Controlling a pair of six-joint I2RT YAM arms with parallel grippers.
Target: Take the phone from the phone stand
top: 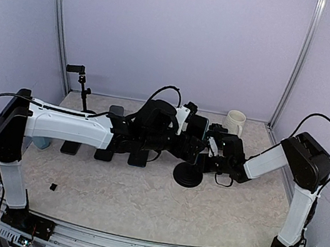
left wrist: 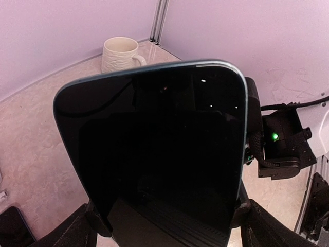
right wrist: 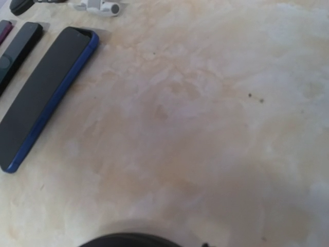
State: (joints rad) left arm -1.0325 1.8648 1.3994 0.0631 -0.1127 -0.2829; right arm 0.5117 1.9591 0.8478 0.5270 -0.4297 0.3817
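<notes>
The phone (left wrist: 154, 154), a dark slab with a black screen, stands upright on the phone stand, whose round black base (top: 187, 175) rests mid-table. In the top view the phone (top: 197, 127) sits at the stand's head. My left gripper (left wrist: 164, 216) straddles the phone's lower part, with one finger (left wrist: 92, 221) against its left edge and the other against its right edge. My right gripper (top: 211, 151) lies low beside the stand's post, under the phone. Its fingers do not show in the right wrist view, where only the edge of the stand's base (right wrist: 133, 241) appears at the bottom.
A cream mug (top: 235, 121) stands at the back right. Several other phones lie flat left of the stand, among them a blue-edged one (right wrist: 43, 98). A small black tripod (top: 83, 84) stands at the back left. A tiny black piece (top: 53, 187) lies near the front left.
</notes>
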